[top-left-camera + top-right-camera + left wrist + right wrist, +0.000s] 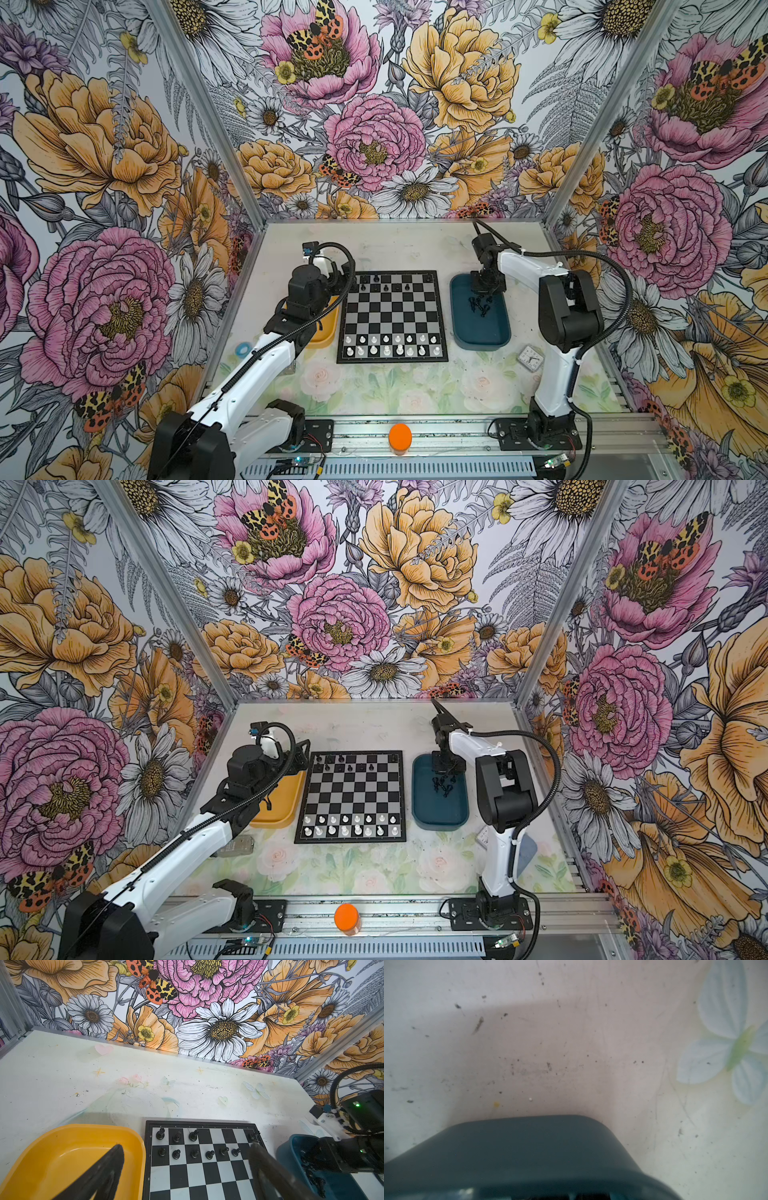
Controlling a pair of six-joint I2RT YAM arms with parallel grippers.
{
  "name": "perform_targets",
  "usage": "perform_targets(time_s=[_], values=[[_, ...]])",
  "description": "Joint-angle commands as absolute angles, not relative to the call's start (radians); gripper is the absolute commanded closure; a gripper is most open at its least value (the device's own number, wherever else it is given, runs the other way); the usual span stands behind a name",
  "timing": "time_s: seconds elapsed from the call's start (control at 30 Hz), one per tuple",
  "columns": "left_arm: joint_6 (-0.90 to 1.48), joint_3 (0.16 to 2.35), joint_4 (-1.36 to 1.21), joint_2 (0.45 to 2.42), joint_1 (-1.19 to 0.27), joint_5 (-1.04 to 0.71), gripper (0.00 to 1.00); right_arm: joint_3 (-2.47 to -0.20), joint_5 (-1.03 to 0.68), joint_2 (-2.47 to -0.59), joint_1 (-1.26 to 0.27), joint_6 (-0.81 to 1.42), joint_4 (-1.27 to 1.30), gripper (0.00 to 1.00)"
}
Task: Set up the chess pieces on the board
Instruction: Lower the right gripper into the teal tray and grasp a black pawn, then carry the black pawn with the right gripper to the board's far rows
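Hanging low over the far end of the dark blue tray (482, 332), right of centre in both top views, the right tool (483, 295) sits just above a small heap of black chessmen (478, 306) lying loose on the tray floor. Its jaws are nearly shut but hard to pick out against the dark pieces, so I cannot tell whether they are gripping one. The right wrist view shows mostly the tray's blurred outer wall and the scuffed bench (571, 1043) beyond it.

The chessboard (392, 316) lies flat at the middle of the frame, between that tray and a yellow tray (326, 334) on its left. More black chessmen stand upright on its two far rows. In the left wrist view I count six pawns (209, 1154) along the second row and four taller figures (160, 1134) on the back row. Three of those are toward the yellow tray and one is at the opposite corner. White chessmen (392, 345) fill the two near rows.

The left tool (186, 1146) hovers at the board's upper left corner in the top views. Its fingers (104, 1167) are spread wide and empty, one over the yellow tray and the other over the board.
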State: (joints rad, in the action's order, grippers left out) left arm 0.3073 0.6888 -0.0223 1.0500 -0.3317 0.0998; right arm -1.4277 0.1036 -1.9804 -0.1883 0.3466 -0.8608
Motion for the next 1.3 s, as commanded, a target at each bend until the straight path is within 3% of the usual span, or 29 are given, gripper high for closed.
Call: perform_targets(time_s=[0.0, 0.17, 0.43, 0.87, 1.27], values=[[0.305, 0.715, -0.02, 1.05, -0.34, 0.094, 0.05, -1.448, 0.097, -2.007, -0.183, 0.338, -0.842, 0.82], [0.305, 0.715, -0.02, 1.049, -0.339, 0.096, 0.05, -1.451, 0.097, -2.013, -0.183, 0.338, -0.842, 0.84], [0.304, 0.715, -0.02, 1.051, -0.34, 0.095, 0.05, -1.451, 0.101, -2.004, -0.181, 0.338, -0.842, 1.0], [0.301, 0.709, -0.022, 1.048, -0.34, 0.096, 0.05, -1.467, 0.104, -1.88, -0.211, 0.345, -0.885, 1.0], [0.288, 0.688, -0.026, 1.03, -0.338, 0.104, 0.05, -1.68, 0.086, -1.893, -0.393, 0.343, -1.037, 1.0]])
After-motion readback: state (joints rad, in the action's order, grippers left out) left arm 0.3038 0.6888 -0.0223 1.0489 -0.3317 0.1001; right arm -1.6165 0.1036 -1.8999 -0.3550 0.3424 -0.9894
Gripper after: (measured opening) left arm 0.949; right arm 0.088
